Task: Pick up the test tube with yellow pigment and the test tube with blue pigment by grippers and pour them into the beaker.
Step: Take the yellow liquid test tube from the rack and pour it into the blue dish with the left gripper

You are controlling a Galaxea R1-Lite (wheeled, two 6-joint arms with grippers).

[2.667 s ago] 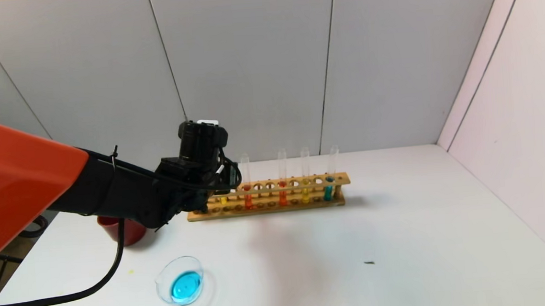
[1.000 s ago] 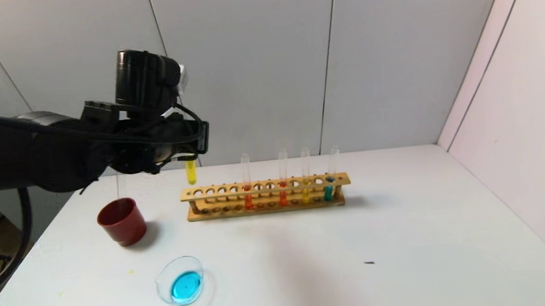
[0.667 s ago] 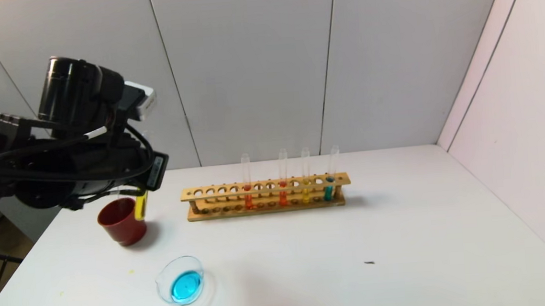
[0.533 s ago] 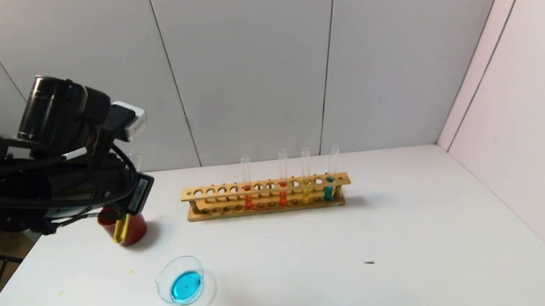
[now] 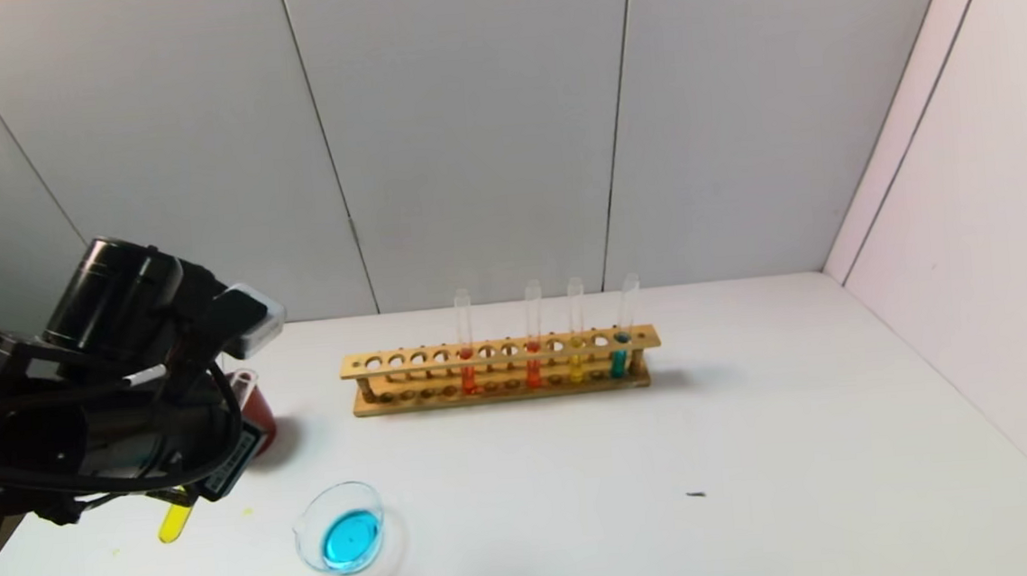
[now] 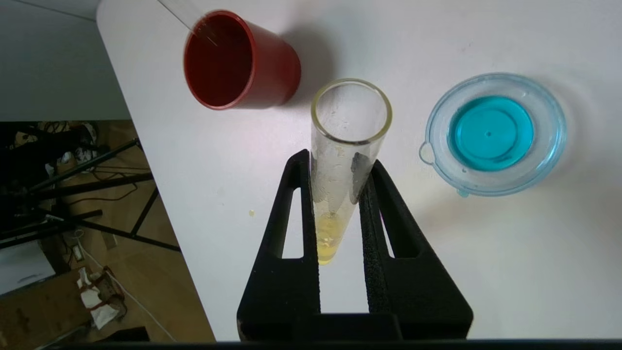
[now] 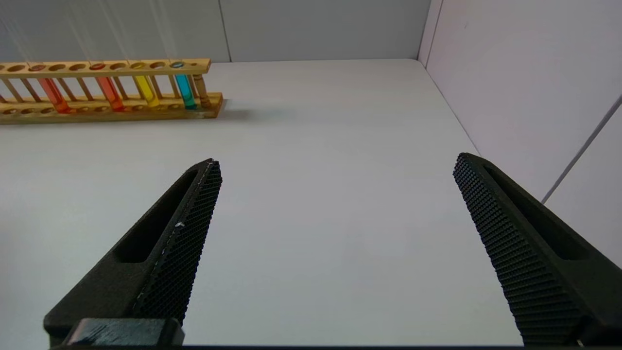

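Head view: left gripper (image 5: 186, 488) has come nearer since a second ago, when it hung by the left end of the wooden rack (image 5: 501, 370); now over the near-left of the table (image 5: 757, 415), nearer than the red cup (image 5: 256, 413) and just left of the beaker (image 5: 343, 537). It is clamped on the test tube with yellow pigment (image 5: 174, 523), tilted, yellow end poking out below. Beaker unchanged, blue liquid inside. Rack unchanged: two orange-red tubes, a yellow twin (image 5: 576, 367) and a teal tube (image 5: 619, 360) standing in it.

Left wrist view: fingers (image 6: 301, 204) closed tight on the yellow tube (image 6: 347, 141), open mouth toward camera, yellow liquid at the bottom. Beaker (image 6: 491, 133) beside it, apart; red cup (image 6: 233, 61) farther off.

Right wrist view: right gripper (image 7: 335, 194) wide open, holding nothing, over the table's right part, well apart from the rack (image 7: 107, 87).
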